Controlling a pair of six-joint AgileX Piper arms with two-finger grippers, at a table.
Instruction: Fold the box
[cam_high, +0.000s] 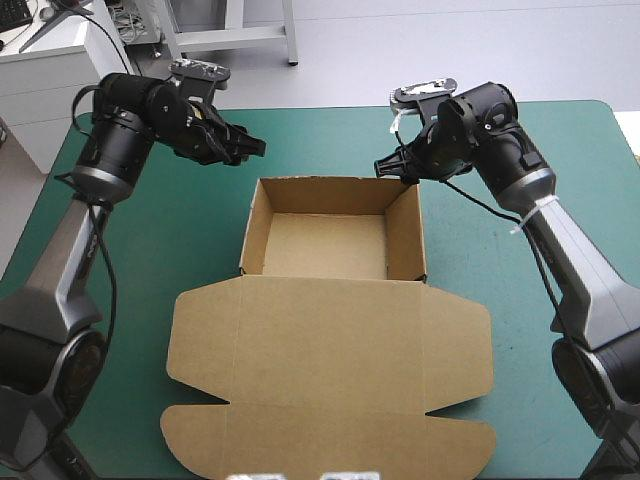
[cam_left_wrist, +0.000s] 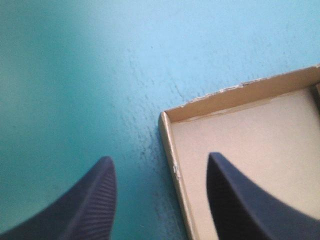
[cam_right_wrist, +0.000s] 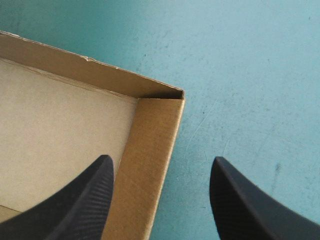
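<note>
On the teal-green surface (cam_high: 150, 260) the brown box (cam_high: 330, 350) is set as an open tray, its lid laid flat toward the near edge. The left claw (cam_high: 247, 148) and right claw (cam_high: 388, 166) are held released over its far corners, each astride a wall.

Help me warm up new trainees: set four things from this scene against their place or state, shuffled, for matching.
1 left gripper
2 right gripper
3 tray
4 lid

A lying flat on the teal-green cover
B open, at the tray's far-right corner
C walls raised
D open, at the tray's far-left corner

Pairs: 1-D, 2-B, 3-C, 4-A
</note>
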